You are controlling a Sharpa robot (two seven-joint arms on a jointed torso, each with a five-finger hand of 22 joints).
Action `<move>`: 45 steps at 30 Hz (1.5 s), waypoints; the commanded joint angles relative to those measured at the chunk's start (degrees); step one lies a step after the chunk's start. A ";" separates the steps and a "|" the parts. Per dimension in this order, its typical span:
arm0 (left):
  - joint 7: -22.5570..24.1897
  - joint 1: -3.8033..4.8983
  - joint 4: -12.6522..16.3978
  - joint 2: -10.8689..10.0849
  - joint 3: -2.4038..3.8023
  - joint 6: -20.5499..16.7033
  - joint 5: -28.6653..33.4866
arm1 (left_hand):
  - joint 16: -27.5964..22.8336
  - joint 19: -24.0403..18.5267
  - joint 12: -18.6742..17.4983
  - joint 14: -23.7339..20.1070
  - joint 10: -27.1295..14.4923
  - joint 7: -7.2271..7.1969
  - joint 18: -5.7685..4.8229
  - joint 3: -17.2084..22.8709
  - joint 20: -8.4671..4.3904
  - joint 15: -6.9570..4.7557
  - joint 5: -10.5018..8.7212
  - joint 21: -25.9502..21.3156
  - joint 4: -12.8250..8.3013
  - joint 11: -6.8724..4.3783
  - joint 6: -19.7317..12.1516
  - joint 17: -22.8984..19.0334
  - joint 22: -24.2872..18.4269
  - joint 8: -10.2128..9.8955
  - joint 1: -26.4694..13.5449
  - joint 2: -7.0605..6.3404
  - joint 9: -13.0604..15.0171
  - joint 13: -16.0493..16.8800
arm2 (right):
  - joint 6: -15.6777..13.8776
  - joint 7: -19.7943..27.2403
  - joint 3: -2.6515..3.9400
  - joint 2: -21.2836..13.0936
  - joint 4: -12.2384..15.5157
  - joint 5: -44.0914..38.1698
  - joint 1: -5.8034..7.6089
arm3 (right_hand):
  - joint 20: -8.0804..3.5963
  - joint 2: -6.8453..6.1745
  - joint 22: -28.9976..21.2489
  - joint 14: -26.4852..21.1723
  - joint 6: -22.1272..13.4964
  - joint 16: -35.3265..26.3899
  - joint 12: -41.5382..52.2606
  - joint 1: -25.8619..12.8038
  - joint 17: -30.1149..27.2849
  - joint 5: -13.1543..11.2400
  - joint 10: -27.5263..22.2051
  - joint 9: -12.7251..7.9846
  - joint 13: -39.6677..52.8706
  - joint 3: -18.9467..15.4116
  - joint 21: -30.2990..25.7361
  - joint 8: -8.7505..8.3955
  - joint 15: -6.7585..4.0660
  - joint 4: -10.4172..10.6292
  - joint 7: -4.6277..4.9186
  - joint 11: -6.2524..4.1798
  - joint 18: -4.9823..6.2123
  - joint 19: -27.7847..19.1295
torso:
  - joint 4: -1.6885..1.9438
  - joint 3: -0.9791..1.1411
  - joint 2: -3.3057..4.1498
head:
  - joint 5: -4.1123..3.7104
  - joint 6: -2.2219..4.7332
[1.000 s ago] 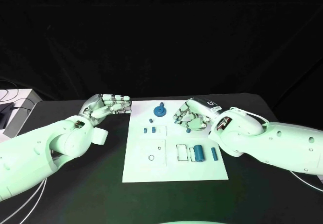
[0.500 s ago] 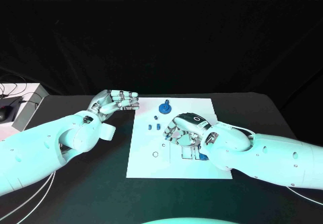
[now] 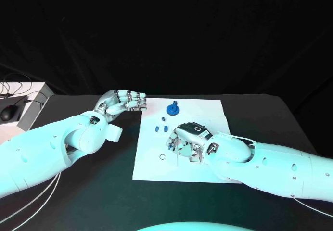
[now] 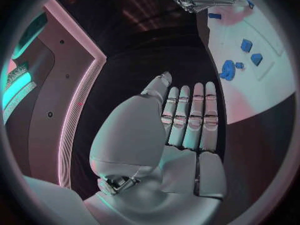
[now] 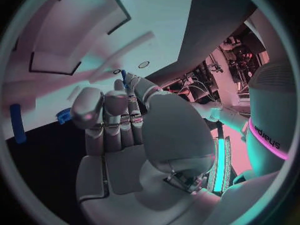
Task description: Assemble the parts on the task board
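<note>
Right hand (image 3: 186, 140): palm down over the middle of the task board (image 3: 208, 108), fingers curled toward the plate; whether anything is held cannot be told. In its wrist view the fingers (image 5: 103, 117) lie together, bent over the white surface.

Left hand (image 3: 122, 101): fingers held out nearly straight, nothing in them, resting at the board's far left corner.

Task board: white plate at the centre of the tabletop (image 3: 83, 192).

Parts: blue round piece (image 3: 172, 110) near the board's far edge; small blue pieces (image 3: 161, 128) just beside the right hand.
</note>
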 commanded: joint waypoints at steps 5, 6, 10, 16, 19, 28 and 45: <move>0.62 -0.07 0.25 -0.04 0.05 0.01 -0.40 | 0.09 0.28 -0.31 -0.61 -0.48 0.24 -0.11 0.28 0.03 0.02 0.23 0.34 0.27 -0.03 0.03 -0.02 -0.21 -0.20 -0.09 -0.32 -0.01 -0.07 | 1.87 -0.71 -0.08 0.54 -0.20 -2.73 -0.45 | -0.17 0.87 6.36 0.08 0.01 -0.30 0.18 0.31 -0.08 0.42 1.63 0.03 0.04 0.03 -0.23 0.20 -0.29 -0.29 0.20 -1.16 0.68 1.32 | -0.08 -0.04 -0.01 | 0.43 -0.03; 0.61 -0.07 0.25 -0.05 0.05 0.03 -0.40 | 0.09 0.27 -0.31 -0.63 -0.52 0.24 -0.11 0.28 0.04 0.02 0.25 0.34 0.28 -0.02 0.01 -0.02 -0.25 -0.20 -0.08 -0.32 -0.01 -0.07 | 1.83 -0.80 -0.08 0.58 -0.25 -2.88 -0.48 | -0.17 0.87 6.36 0.08 0.01 -0.30 0.18 0.31 -0.08 0.42 1.63 0.03 0.04 0.03 -0.23 0.20 -0.29 -0.29 0.20 -1.16 0.68 1.32 | -0.06 -0.05 0.00 | 0.40 -0.04; 0.54 -0.08 0.29 -0.13 0.05 0.09 -0.39 | 0.09 0.27 -0.31 -0.63 -0.52 0.24 -0.11 0.28 0.04 0.02 0.25 0.34 0.28 -0.02 0.01 -0.02 -0.25 -0.20 -0.08 -0.32 -0.01 -0.07 | 1.49 -1.22 -0.08 0.59 -0.47 -3.76 -0.55 | -0.17 0.87 6.36 0.08 0.01 -0.30 0.18 0.31 -0.08 0.42 1.63 0.03 0.04 0.03 -0.23 0.20 -0.29 -0.29 0.20 -1.16 0.68 1.32 | -0.01 -0.02 0.03 | 0.36 -0.13; 0.47 -0.08 0.29 -0.23 0.05 0.10 -0.39 | 0.09 0.26 -0.30 -0.67 -0.54 0.25 -0.10 0.27 0.06 0.04 0.23 0.35 0.31 -0.01 -0.02 -0.02 -0.33 -0.20 -0.10 -0.34 -0.01 -0.07 | 0.80 -1.85 -0.08 0.30 -0.40 -4.94 -0.59 | -0.18 0.83 6.43 0.08 0.06 -0.16 0.19 0.20 -0.07 0.45 1.76 0.09 0.05 0.18 0.14 0.20 -0.31 -0.53 0.19 -1.20 0.64 1.38 | -0.07 0.05 0.05 | 0.58 -0.21; 0.42 -0.09 0.26 -0.25 0.05 0.16 -0.38 | 0.09 0.29 -0.31 -0.70 -0.57 0.26 -0.07 0.28 0.06 0.05 0.24 0.38 0.31 0.00 -0.03 -0.02 -0.40 -0.20 -0.06 -0.34 -0.01 -0.07 | 0.44 -1.97 -0.06 -0.02 -0.09 -5.26 -0.59 | -0.18 0.83 6.44 0.08 0.07 -0.15 0.19 0.20 -0.06 0.45 1.77 0.09 0.05 0.18 0.17 0.20 -0.31 -0.54 0.18 -1.20 0.64 1.38 | -0.08 0.10 0.04 | 0.67 -0.26; 0.29 -0.15 0.15 -0.31 0.05 0.38 -0.38 | 0.08 0.27 -0.31 -0.73 -0.60 0.26 -0.07 0.26 0.09 0.06 0.22 0.39 0.32 0.02 -0.03 -0.02 -0.49 -0.20 -0.06 -0.35 -0.01 -0.07 | 0.32 -2.36 0.01 -0.59 0.31 -6.38 -0.59 | -0.18 0.82 6.46 0.07 0.10 -0.07 0.18 0.20 -0.03 0.44 1.78 0.11 0.05 0.30 0.29 0.20 -0.31 -0.62 0.18 -1.20 0.64 1.40 | -0.10 0.13 0.07 | 0.73 -0.13; 0.27 -0.25 -0.01 -0.38 0.05 0.36 -0.38 | 0.08 0.27 -0.31 -0.73 -0.60 0.26 -0.07 0.26 0.09 0.06 0.22 0.39 0.32 0.02 -0.03 -0.02 -0.49 -0.20 -0.06 -0.35 -0.01 -0.07 | -1.25 -2.57 0.10 -1.00 1.04 -6.80 -0.57 | -0.19 0.81 6.48 0.03 0.13 0.01 0.18 0.15 0.02 0.41 1.82 0.14 0.05 0.39 0.42 0.20 -0.32 -0.65 0.18 -1.21 0.63 1.39 | -0.06 0.04 0.02 | 0.77 -0.23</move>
